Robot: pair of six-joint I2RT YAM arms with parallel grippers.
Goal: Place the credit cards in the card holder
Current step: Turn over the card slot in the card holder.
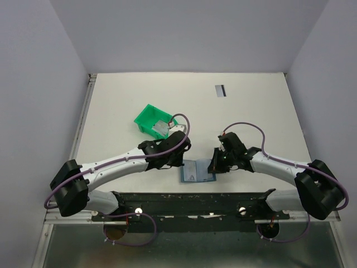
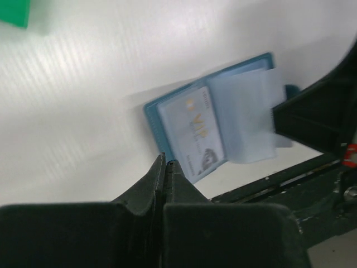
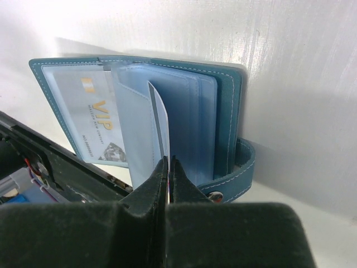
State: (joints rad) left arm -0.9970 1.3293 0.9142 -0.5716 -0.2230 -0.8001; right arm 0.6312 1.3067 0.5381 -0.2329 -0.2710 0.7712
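The card holder [image 1: 196,173] lies open near the table's front edge, its blue cover [image 3: 226,106] and pale sleeves showing. One credit card marked VIP [image 3: 89,120] sits in its left pocket [image 2: 192,131]. My right gripper [image 3: 168,162] is shut on a second credit card [image 3: 159,120], held on edge among the holder's sleeves. In the top view the right gripper [image 1: 213,166] is at the holder's right side. My left gripper [image 2: 166,163] is shut with nothing in it, its tips just off the holder's far left corner.
A green bin [image 1: 152,119] stands behind the left arm with a grey card [image 1: 163,128] in it. Another card with a dark stripe [image 1: 221,91] lies far back on the table. The black base rail [image 1: 195,204] runs just in front of the holder.
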